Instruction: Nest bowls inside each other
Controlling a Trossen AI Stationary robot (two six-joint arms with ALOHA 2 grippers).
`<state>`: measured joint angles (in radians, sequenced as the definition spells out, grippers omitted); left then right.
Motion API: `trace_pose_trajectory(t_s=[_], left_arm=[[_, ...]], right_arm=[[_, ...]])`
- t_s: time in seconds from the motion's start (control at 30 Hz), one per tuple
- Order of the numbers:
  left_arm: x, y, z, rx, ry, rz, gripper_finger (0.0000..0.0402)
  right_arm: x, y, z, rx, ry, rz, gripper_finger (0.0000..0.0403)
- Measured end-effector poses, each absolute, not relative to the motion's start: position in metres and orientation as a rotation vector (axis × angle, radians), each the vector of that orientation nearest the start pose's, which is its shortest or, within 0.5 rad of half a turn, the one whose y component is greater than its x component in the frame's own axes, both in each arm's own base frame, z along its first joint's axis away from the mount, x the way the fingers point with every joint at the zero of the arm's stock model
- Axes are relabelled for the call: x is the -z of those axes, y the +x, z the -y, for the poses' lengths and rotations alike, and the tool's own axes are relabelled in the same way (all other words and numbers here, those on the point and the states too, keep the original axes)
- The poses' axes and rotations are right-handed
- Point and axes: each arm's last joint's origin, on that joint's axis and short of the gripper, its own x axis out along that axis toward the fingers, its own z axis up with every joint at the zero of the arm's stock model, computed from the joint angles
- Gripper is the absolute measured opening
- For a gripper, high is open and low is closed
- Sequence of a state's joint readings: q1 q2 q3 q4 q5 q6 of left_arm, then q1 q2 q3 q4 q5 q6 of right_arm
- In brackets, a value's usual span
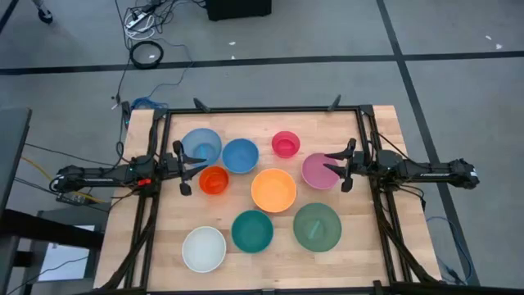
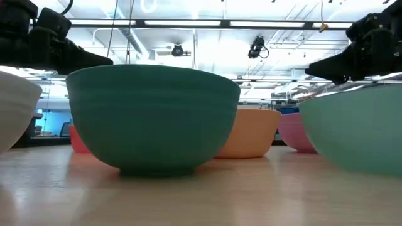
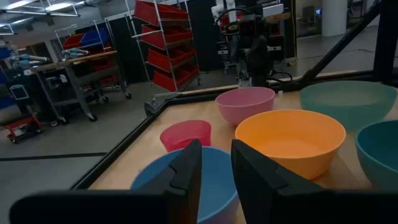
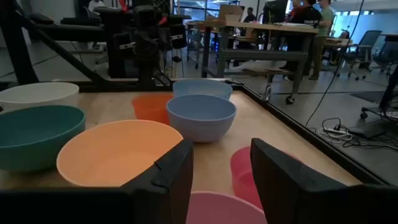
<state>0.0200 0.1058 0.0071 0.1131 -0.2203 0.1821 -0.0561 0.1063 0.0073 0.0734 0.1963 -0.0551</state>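
Nine bowls sit separately on the wooden bench point(image 1: 164, 246), none yet nested, and the orange bowl point(image 1: 273, 190) at the middle serves as the landmark. The largest of them, the green bowl point(image 1: 317, 227), lies on the near-right of the orange one, with the teal bowl point(image 1: 252, 231) just near of it and the white bowl point(image 1: 204, 249) farther to the near-left. The mauve bowl point(image 1: 320, 171) is to the orange bowl's right, the light blue bowl point(image 1: 201, 147) to its far-left, the blue bowl point(image 1: 240, 155) just far-left of it, the red-orange bowl point(image 1: 214, 180) to its left, and the smallest, the hot pink bowl point(image 1: 286, 144), just beyond it. The right pincer point(image 1: 337, 166) hangs over the mauve bowl's right rim, jaws parted and empty, so that bowl lies directly beneath and slightly toward the orange one. The left pincer point(image 1: 191, 166) hovers with jaws apart and empty between the light blue and red-orange bowls, both close to it. Round bowls have no long axis, so any rim point would likely do; the right arm is nearer the mauve, the left nearer the red-orange.
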Motion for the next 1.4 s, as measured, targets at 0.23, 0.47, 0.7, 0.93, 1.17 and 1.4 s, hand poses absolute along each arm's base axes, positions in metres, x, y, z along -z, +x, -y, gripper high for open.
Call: trace_pose_trajectory(t_s=[0.23,0.47,0.7,0.93,1.17,1.4], left_arm=[[-0.168,0.103,-0.008,-0.241,0.180,-0.007,0.0096],[-0.168,0.103,-0.008,-0.241,0.179,-0.007,0.0096],[-0.168,0.103,-0.008,-0.241,0.180,-0.007,0.0096],[-0.168,0.103,-0.008,-0.241,0.160,-0.004,0.0096],[-0.179,0.102,-0.008,-0.237,-0.045,0.131,0.0096],[-0.200,0.097,-0.008,-0.216,-0.149,0.368,0.0096]], right_arm=[[-0.165,0.103,0.011,0.252,-0.057,-0.033,0.0149],[-0.167,0.103,0.011,0.253,-0.053,-0.011,0.0149],[-0.175,0.103,0.011,0.255,-0.039,0.079,0.0149],[-0.194,0.099,0.011,0.255,-0.003,0.287,0.0149],[-0.210,0.093,0.011,0.213,0.183,0.470,0.0149],[-0.212,0.093,0.011,0.222,0.145,0.471,0.0149]])
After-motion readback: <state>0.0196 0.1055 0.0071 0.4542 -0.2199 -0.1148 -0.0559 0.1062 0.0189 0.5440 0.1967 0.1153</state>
